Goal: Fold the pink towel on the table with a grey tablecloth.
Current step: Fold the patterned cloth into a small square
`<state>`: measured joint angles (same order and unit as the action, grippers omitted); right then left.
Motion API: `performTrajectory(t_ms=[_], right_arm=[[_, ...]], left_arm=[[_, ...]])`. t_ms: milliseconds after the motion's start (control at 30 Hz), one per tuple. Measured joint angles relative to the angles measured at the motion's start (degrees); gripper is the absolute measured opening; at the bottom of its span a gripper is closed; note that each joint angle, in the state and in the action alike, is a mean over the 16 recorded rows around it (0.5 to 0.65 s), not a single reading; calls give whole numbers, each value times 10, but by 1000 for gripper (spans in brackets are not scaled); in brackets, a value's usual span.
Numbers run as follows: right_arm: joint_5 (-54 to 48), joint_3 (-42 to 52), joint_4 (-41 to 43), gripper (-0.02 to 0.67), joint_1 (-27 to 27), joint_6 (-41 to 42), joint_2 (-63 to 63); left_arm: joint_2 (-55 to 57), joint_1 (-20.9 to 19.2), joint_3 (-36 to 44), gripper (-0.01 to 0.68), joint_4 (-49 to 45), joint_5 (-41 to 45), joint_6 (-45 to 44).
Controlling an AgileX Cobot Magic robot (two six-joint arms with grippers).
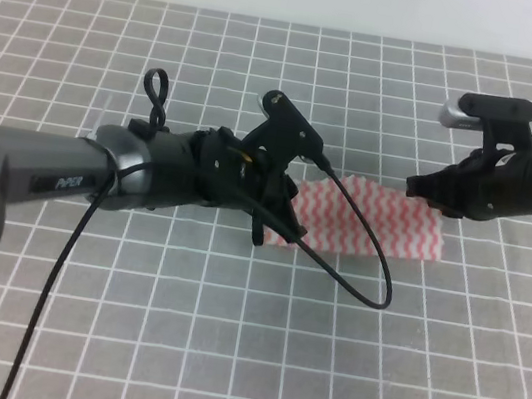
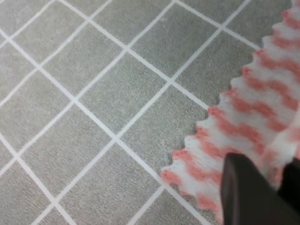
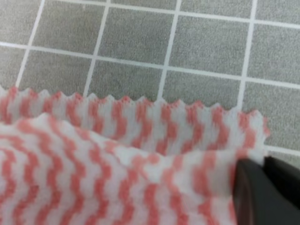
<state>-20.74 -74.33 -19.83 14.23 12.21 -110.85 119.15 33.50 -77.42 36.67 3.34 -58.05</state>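
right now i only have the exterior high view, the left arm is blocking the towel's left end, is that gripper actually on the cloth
Observer: Yes. The left wrist view shows a finger of the left gripper lying over the scalloped corner of the pink towel.
Operator: ok and the right one, is it gripping or just near
Observer: In the right wrist view a dark finger of the right gripper is pressed against the towel's corner, with cloth bunched at it. Whether the jaws are fully shut is not visible.
Operator: is the towel flat there
Observer: No. The right wrist view shows an upper layer raised over a lower scalloped edge that lies on the grey tablecloth.
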Motion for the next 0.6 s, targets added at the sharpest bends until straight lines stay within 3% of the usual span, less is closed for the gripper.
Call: performTrajectory(t_ms=[300,600], right_arm=[[17,0,0,129,0,0,0],[9,0,5,139,0,0,6]], left_arm=[[1,-6,0,236,1,-25,1],[-9,-36,0,243,24,-49,1]])
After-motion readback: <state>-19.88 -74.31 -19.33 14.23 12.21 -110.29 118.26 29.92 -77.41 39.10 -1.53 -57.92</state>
